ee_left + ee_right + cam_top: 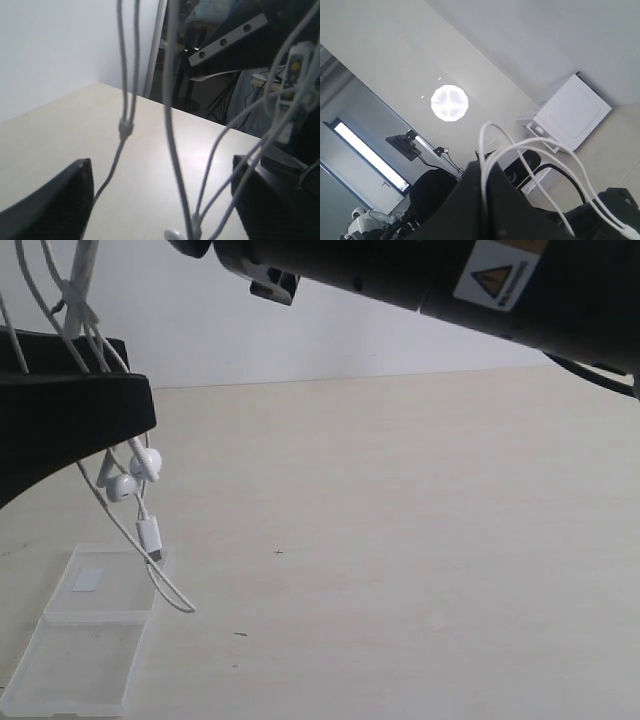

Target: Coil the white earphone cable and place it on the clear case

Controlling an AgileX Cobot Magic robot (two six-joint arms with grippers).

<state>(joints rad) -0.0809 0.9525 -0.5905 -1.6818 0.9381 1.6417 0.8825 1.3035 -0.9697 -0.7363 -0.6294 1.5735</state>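
Left gripper (161, 167): jaws spread wide. Several strands of the white earphone cable (172, 150) hang down through the gap, and some cross the right finger (270, 200). Whether it bears any of the cable's weight, I cannot tell.
Right gripper (482, 167): raised and tilted up toward the ceiling. Its dark fingers are pressed together, with loops of cable coming out from between them, so it is pinching the cable.
Cable: it runs down from the top left of the exterior view, over the left gripper (70, 410), and dangles below it.
Earbuds (146, 462): the pair hangs side by side just under the gripper.
Plug (150, 537): hangs below the earbuds, over the far right corner of the case.
Lowest loop: sags just right of the case. Whether it touches the table is unclear.
Clear case (95, 645): lies open and flat at the near left of the table (400, 540), with its label patch (88, 580) in the far half.
In the way: the right arm (400, 270), bearing a warning sticker (497, 273), crosses the top of the exterior view.
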